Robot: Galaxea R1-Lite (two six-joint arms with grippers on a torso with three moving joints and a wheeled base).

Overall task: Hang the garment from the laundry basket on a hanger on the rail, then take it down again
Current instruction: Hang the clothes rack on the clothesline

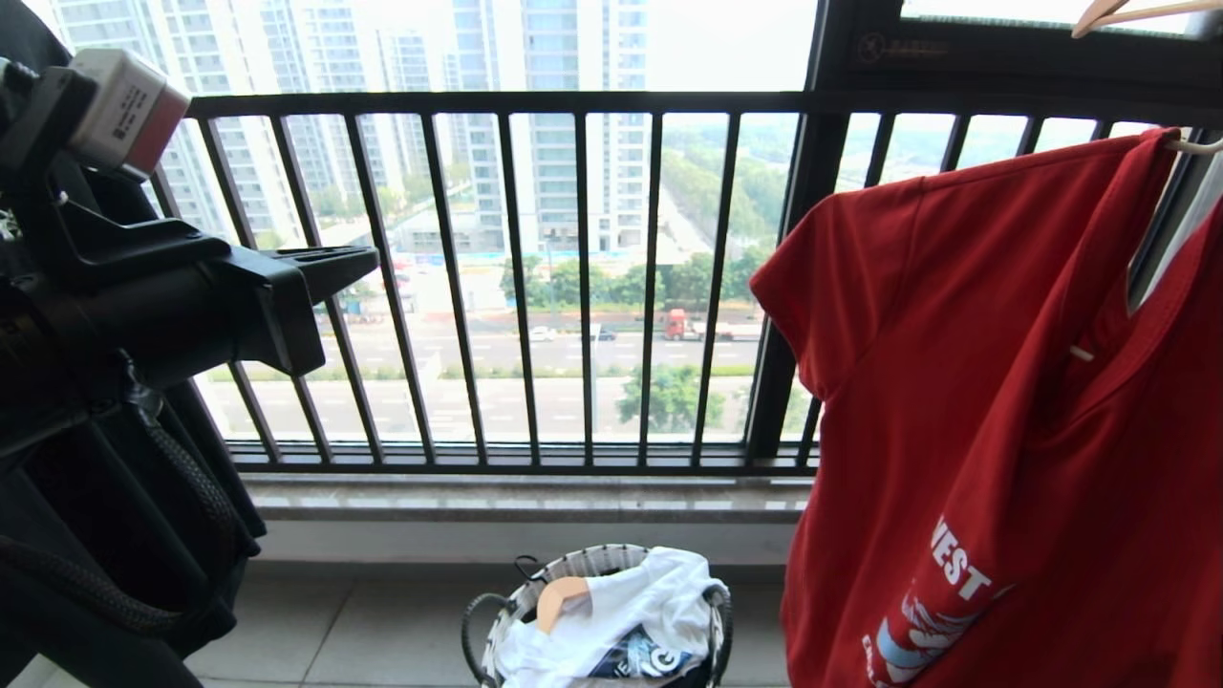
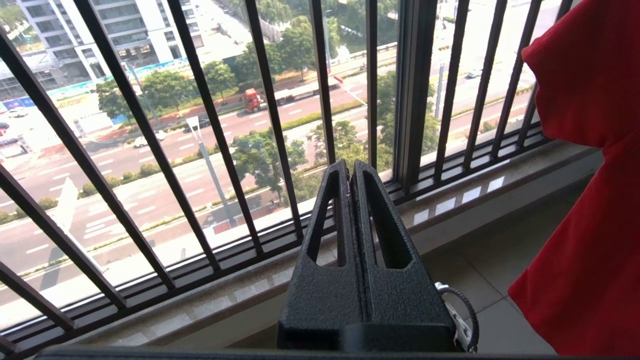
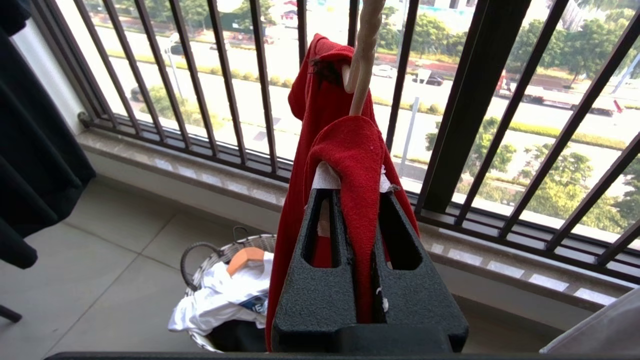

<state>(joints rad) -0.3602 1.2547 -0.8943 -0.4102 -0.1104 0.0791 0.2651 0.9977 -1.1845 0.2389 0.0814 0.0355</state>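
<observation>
Right gripper [image 3: 357,195] clamps red garment [image 1: 1003,401] on hanger [image 3: 362,55]; lift level toward rail. Left gripper [image 2: 350,175] clenched, empty.

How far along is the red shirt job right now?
Done: the red T-shirt is out of the laundry basket and draped over a hanger. In hand: the right gripper is shut on shirt and hanger. The left gripper is shut, empty. Left: whether hanging or takedown, I can't tell.

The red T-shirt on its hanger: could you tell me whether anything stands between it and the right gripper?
Nothing does: the right gripper is already shut on a fold of the red T-shirt, just below the hanger. The left gripper is shut and empty, off to the side.
</observation>
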